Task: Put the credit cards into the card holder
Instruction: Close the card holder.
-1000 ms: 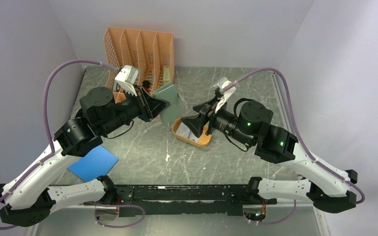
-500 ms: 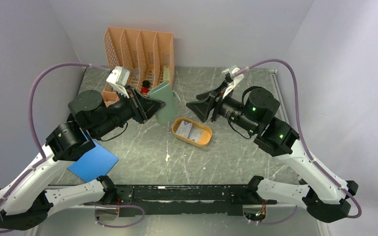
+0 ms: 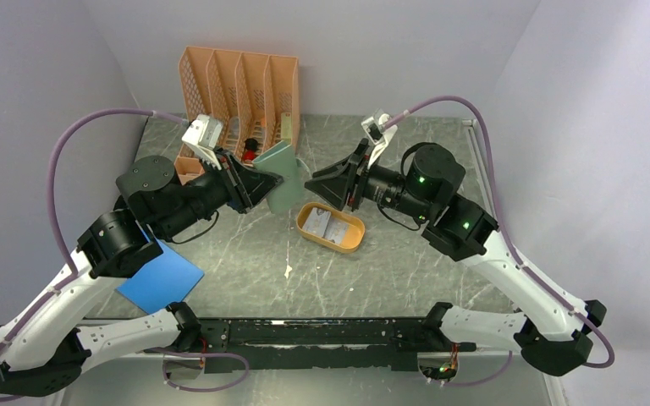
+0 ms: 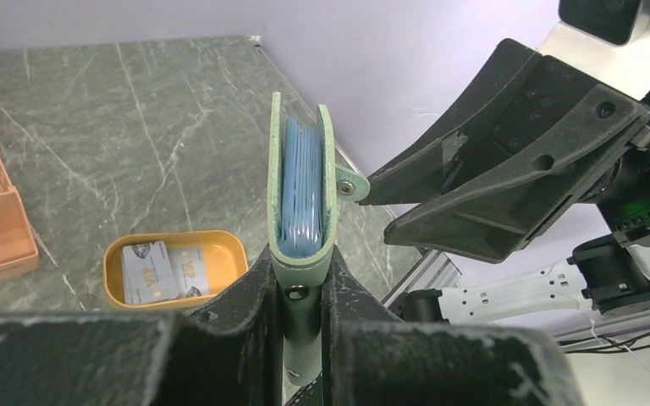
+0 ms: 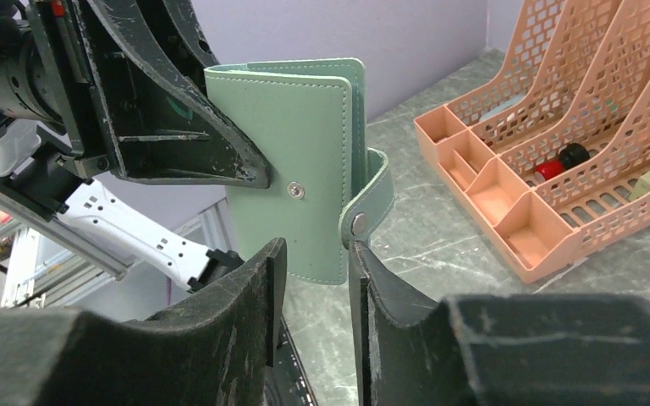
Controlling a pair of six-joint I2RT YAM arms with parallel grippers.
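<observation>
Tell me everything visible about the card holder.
The card holder is grey-green, leather-like, with stitched edges, a cover stud and an undone strap. Slightly ajar, it shows blue pockets. It is held in the air, covers vertical, pinched at its spine side by the left gripper; the right gripper, open, is beside the strap.

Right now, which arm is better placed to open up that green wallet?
Probably the right. The right claw is empty, open and close to the loose strap of the card holder. The left claw is busy clamping it upright.
</observation>
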